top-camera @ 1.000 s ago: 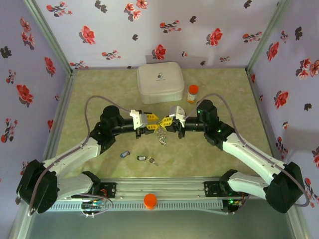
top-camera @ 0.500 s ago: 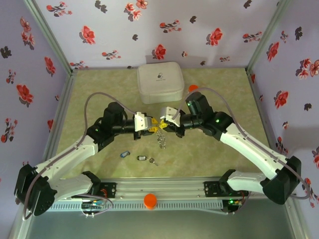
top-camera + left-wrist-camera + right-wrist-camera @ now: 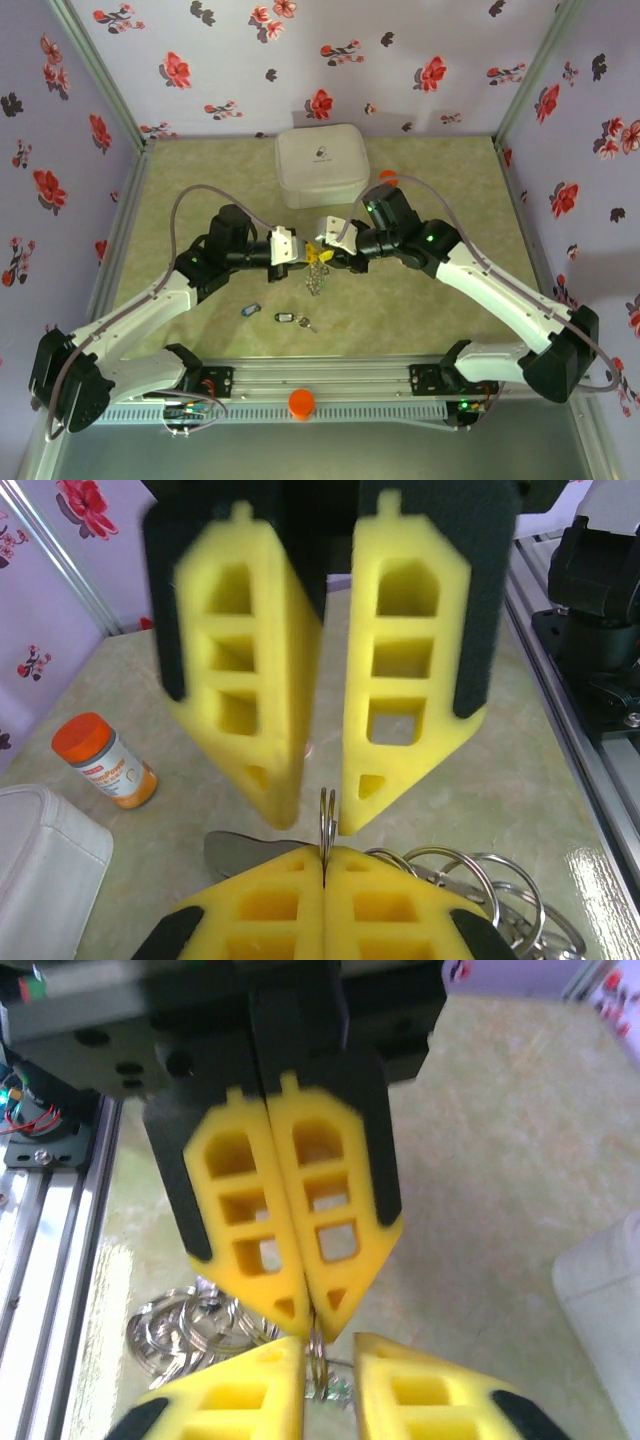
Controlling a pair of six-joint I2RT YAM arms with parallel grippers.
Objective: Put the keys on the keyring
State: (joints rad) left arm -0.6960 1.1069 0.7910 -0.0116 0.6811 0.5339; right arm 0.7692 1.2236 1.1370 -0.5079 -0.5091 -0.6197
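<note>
- Left gripper: yellow foam pads pressed flat together, pinching one thin loop of the keyring edge-on.
- Right gripper: tip to tip with the left, pads parted by a narrow gap. The same loop stands in that gap and no squeeze on it shows.
- Keyring: one, a bunch of linked grey metal rings. The rest of it sags below the two grippers, clear of the table as far as the top view shows.
- Keys: one blue-tagged key and one black-tagged key lie flat on the table, toward the arm bases from the grippers on the left gripper's side. The black one's small key lies just beside its tag, too small to make out.
- Containers: one white square case beyond the grippers, lid shut, contents unseen. One pill bottle beside it, orange cap on.
- Writing: small dark logo on the case lid and print on the bottle label, neither readable.
- One orange knob on the rail between the arm bases.
</note>
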